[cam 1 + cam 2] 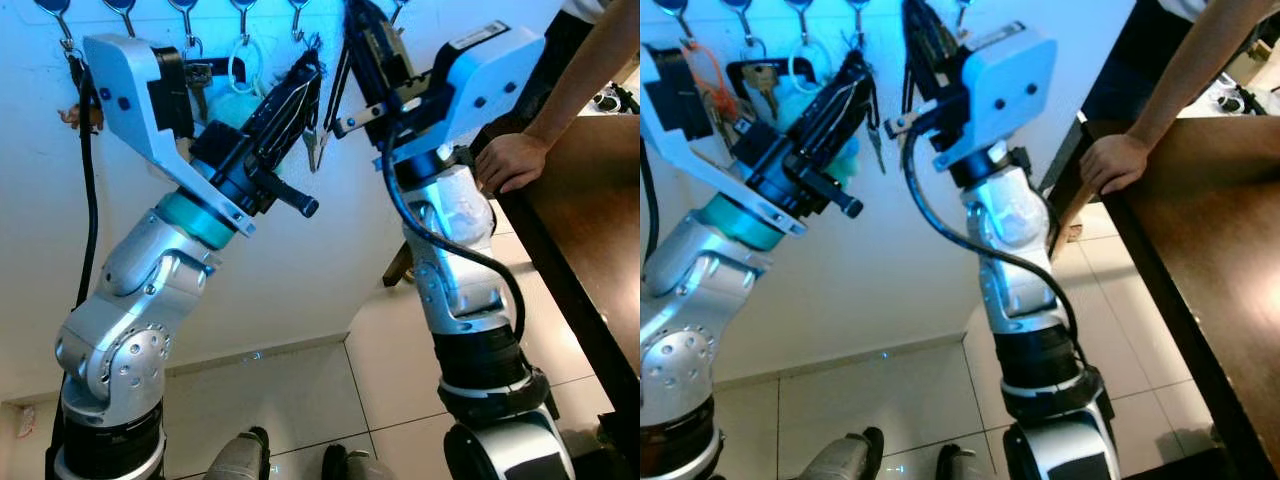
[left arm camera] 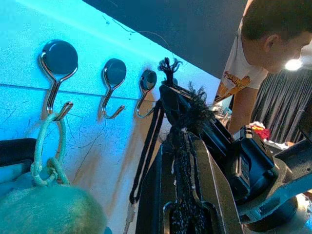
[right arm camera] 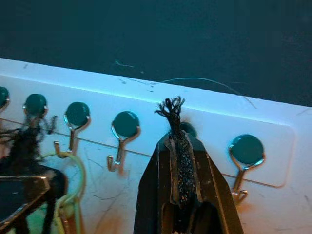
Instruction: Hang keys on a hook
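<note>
Both my arms reach up to the row of hooks (image 3: 126,127) at the top of the frame. My right jaws (image 3: 179,146) are clamped on a frayed black cord, lifting it toward a hook. The keys (image 1: 312,148) dangle just below my left jaws (image 1: 305,75), which look pinched on a separate black cord. I read no lettering on the wall.

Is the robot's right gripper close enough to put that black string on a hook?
Probably yes. The right gripper, shut on the black cord, is raised right in front of the hook rail, with a bare hook just beside it and nothing between.
</note>
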You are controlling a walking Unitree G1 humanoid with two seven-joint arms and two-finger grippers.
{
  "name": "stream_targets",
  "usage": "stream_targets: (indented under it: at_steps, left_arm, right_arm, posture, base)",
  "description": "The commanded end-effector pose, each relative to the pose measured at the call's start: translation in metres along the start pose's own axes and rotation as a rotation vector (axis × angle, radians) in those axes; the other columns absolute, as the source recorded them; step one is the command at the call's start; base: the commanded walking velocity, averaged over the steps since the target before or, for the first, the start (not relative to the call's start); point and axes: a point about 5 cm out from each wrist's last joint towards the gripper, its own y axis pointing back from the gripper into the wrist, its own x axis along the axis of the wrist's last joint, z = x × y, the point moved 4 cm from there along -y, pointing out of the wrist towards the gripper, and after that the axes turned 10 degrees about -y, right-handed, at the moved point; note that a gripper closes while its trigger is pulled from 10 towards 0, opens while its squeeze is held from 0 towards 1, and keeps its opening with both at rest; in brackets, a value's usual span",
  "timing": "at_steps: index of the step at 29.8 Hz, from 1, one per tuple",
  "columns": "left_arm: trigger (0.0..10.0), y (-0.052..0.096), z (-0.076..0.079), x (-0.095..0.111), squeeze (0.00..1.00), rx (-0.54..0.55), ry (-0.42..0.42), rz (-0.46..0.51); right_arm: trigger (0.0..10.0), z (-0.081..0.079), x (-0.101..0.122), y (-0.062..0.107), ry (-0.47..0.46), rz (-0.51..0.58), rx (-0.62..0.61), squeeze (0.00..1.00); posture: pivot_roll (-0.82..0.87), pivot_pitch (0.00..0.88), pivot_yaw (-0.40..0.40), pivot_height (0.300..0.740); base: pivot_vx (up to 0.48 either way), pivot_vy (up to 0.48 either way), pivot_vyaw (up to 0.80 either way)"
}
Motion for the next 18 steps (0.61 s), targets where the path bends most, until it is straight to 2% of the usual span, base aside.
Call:
stream_targets:
  at_steps: [1,18]
  left_arm:
    - [10.0,0.0013,0.0044,0.0014,0.00,-0.017,0.002,0.011]
    - [10.0,0.0006,0.0042,0.0017,0.00,-0.020,0.002,0.012]
  right_arm:
    - [10.0,0.0052,0.0081,-0.0010,0.019,0.027,-0.017,0.00]
    - [10.0,0.0108,0.0015,0.0015,0.023,-0.007,-0.035,0.00]
  posture:
    - [0.14,0.098,0.037,0.740]
    - [0.14,0.099,0.041,0.740]
  base:
    - [0.000,0.000,0.00]
    - [0.000,0.000,0.00]
